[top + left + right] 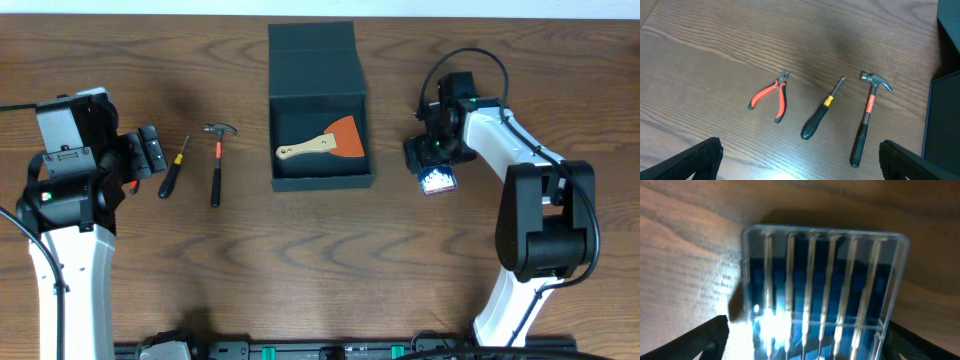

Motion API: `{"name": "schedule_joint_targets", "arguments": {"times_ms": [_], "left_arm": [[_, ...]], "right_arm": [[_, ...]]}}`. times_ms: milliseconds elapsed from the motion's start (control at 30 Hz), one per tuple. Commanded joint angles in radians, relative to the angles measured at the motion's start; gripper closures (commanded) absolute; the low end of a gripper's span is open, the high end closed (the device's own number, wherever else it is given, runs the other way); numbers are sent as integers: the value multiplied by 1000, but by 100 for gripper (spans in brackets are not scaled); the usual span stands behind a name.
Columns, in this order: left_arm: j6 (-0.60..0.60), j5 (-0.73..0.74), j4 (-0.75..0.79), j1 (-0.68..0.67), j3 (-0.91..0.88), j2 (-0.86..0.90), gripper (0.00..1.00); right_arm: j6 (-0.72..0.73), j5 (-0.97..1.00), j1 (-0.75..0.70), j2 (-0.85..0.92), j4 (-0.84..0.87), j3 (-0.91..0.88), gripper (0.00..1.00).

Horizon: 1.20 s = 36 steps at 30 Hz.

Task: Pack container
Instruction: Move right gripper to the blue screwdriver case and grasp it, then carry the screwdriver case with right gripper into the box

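The container (285, 140) is a dark square box at mid-table with its flap lid (312, 45) open to the back. An orange-bladed scraper (325, 142) with a wooden handle lies inside. My left gripper (150, 150) is open and empty above the table; in the left wrist view (800, 167) red-handled pliers (771, 96), a screwdriver (821, 112) and a hammer (867, 117) lie ahead of it. My right gripper (435, 160) is open, its fingers (807, 340) on either side of a clear case of drill bits (822, 275), not closed on it.
The screwdriver (175, 165) and hammer (217, 160) lie side by side between the left gripper and the box. The bit case (438, 182) sits right of the box. The box's wall (945, 125) shows at the right edge of the left wrist view.
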Motion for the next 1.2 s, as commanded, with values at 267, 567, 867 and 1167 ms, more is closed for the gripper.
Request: {"name": "schedule_joint_targets", "arguments": {"times_ms": [267,567,867,1167], "left_arm": [[6,-11,0,4,19,4,2],[6,-11,0,4,19,4,2],[6,-11,0,4,19,4,2],[6,-11,0,4,19,4,1]], "right_arm": [[72,13,13,37,43,-2,28],[72,13,13,36,30,-2,29],[71,13,23,-49,-179,169,70],[-161,13,246,-286,-251,370,99]]}}
